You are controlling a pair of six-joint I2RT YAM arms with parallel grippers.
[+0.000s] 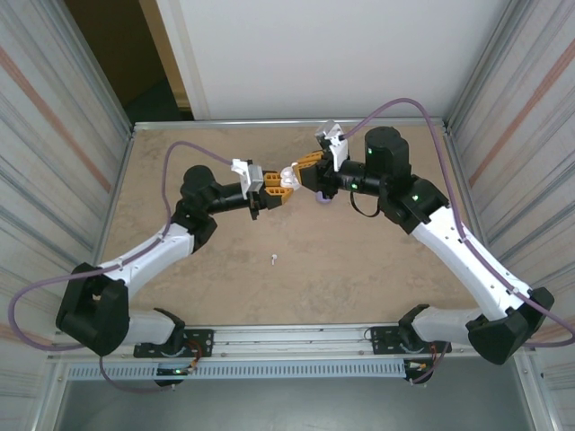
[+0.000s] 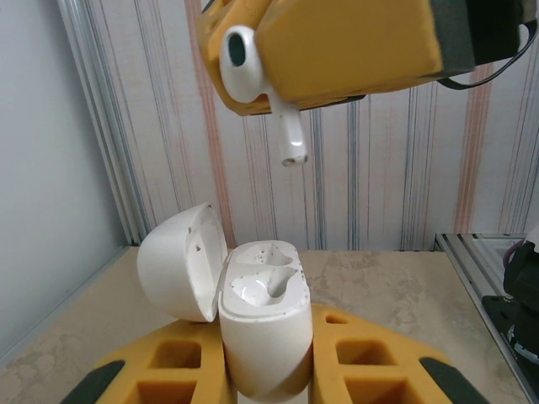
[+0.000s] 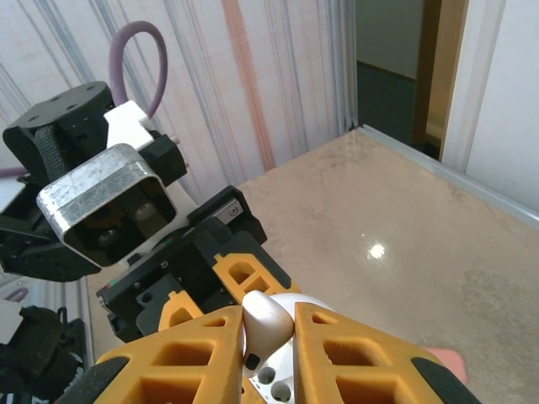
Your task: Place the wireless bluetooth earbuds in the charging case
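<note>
Left end effector point(image 2: 268, 358): yellow fingers pressed against both sides of the charging case point(image 2: 265, 328), which is held clear of the desk point(image 1: 359, 269) at mid-table, toward the far side.

Charging case: white, pebble-shaped, standing upright with its long axis vertical and its mouth facing up. The lid point(image 2: 181, 261) is hinged open and leans away to the left in the left wrist view. Two moulded wells show in the top face. Dark specks dot the inside of the lid and the rim.

Earbud point(image 2: 257, 84): white and stemmed, hanging above the open case and apart from it. Its long axis is near vertical. The stem points down toward the wells and tilts slightly right, with the rounded head uppermost and its dark grille facing the camera.

Right end effector point(image 3: 268, 332): yellow fingers pinching the head of the earbud, leaving the stem free below. In the top view it meets the left end effector tip to tip.

Second earbud point(image 1: 273, 259): a small white piece lying loose on the beige marbled desk, nearer the arm bases and well apart from both arms. It is probably a stemmed bud, but it is too small to tell which way it points.
</note>
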